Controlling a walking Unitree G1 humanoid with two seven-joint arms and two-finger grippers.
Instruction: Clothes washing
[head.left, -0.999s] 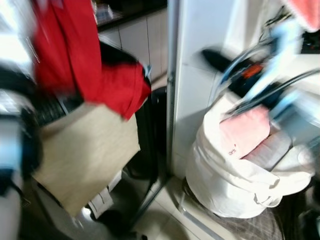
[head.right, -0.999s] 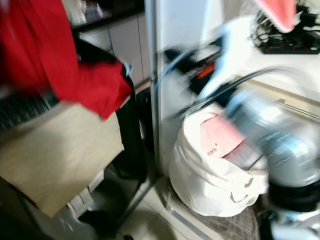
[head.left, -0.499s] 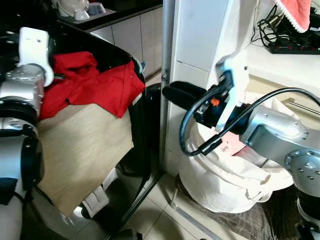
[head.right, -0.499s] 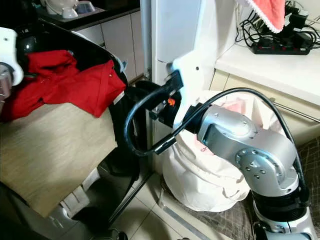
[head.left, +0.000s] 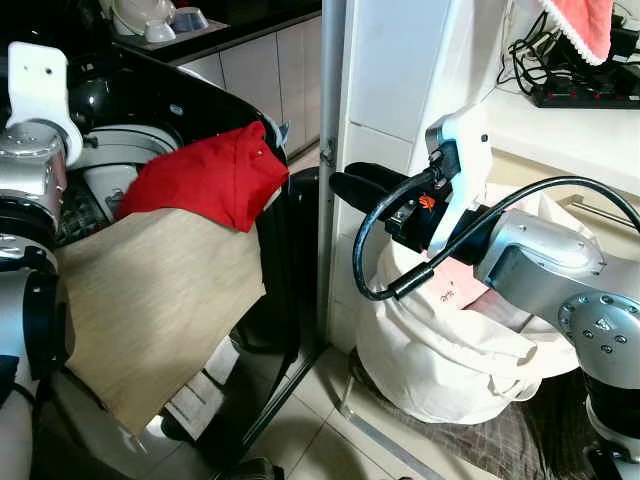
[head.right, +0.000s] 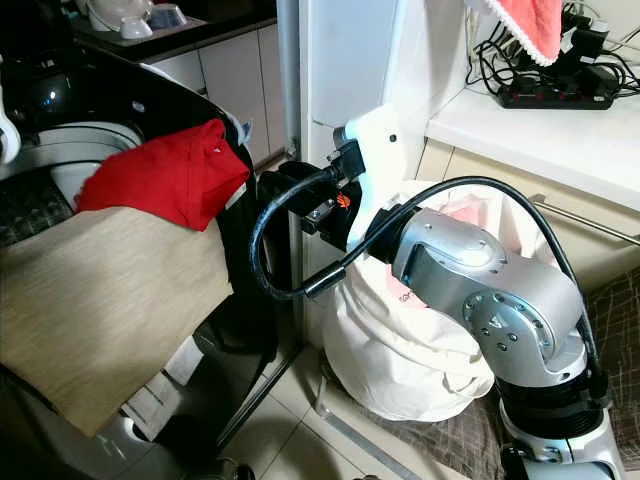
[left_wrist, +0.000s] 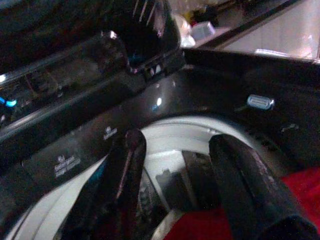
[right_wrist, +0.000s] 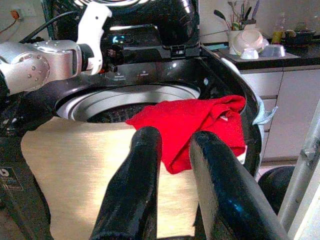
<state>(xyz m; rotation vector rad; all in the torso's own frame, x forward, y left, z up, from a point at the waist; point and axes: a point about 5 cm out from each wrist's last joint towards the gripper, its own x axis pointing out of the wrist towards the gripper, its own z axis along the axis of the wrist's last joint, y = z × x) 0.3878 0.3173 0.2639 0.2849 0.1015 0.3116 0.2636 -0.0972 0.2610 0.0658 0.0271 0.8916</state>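
A red garment (head.left: 215, 175) lies bunched on the front rim of the black top-loading washer (head.left: 180, 100), half over a beige cloth (head.left: 150, 300) that hangs down the machine's front. The pale drum ring (right_wrist: 130, 97) is exposed behind it. My left gripper (left_wrist: 172, 145) hovers over the drum opening, open and holding nothing; its silver arm (head.left: 30, 170) stands at the far left. My right gripper (head.left: 345, 183) reaches from the right toward the washer's corner. Its fingers (right_wrist: 140, 165) keep a narrow gap, nothing between them, pointing at the red garment (right_wrist: 195, 120).
A white laundry bag (head.left: 450, 350) with pink clothes (head.left: 465, 290) sits on the floor at the right, under my right arm. A white pillar and metal door frame (head.left: 330, 150) stand between bag and washer. A counter with a power strip (head.left: 585, 95) is behind.
The red garment, hanging high from my left gripper a second ago, now lies on the washer rim, let go. My right arm has swung in toward the washer. The view has steadied.
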